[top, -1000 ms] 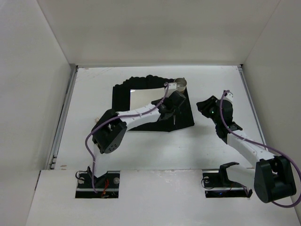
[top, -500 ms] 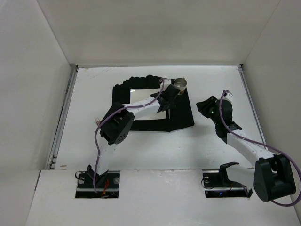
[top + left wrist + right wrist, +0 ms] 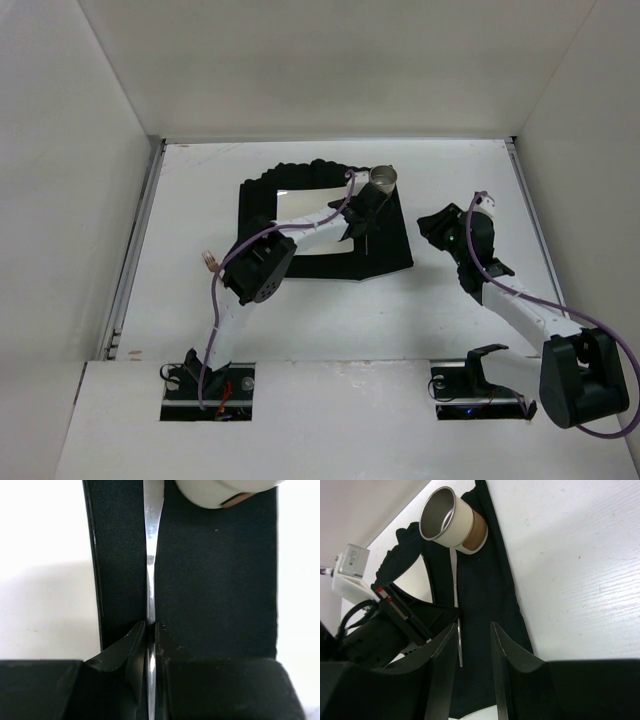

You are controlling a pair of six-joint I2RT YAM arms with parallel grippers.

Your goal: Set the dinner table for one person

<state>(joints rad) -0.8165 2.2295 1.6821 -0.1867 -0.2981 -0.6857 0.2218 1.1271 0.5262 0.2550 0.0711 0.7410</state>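
Note:
The white dinner table (image 3: pixel 450 300) carries a black placemat (image 3: pixel 392 245) with a square white plate (image 3: pixel 305 222) on it. A white cup with a brown band (image 3: pixel 384 180) stands at the mat's far right corner. My left gripper (image 3: pixel 357 222) is low over the mat's right strip, shut on a thin silver utensil (image 3: pixel 151 555) that points towards the cup (image 3: pixel 220 492). The right wrist view shows that utensil (image 3: pixel 456 590) running from the cup (image 3: pixel 451 520) down through the left gripper (image 3: pixel 445 614). My right gripper (image 3: pixel 432 222) is open and empty, just right of the mat.
A small pale utensil (image 3: pixel 208 262) lies on the table left of the mat, beside the left arm's elbow. Grey rails run along both side edges. White walls enclose the table on three sides.
The left arm's elbow has swung right and forward. Its gripper has shifted a little towards the cup, along the mat's right strip. The right arm has not moved.

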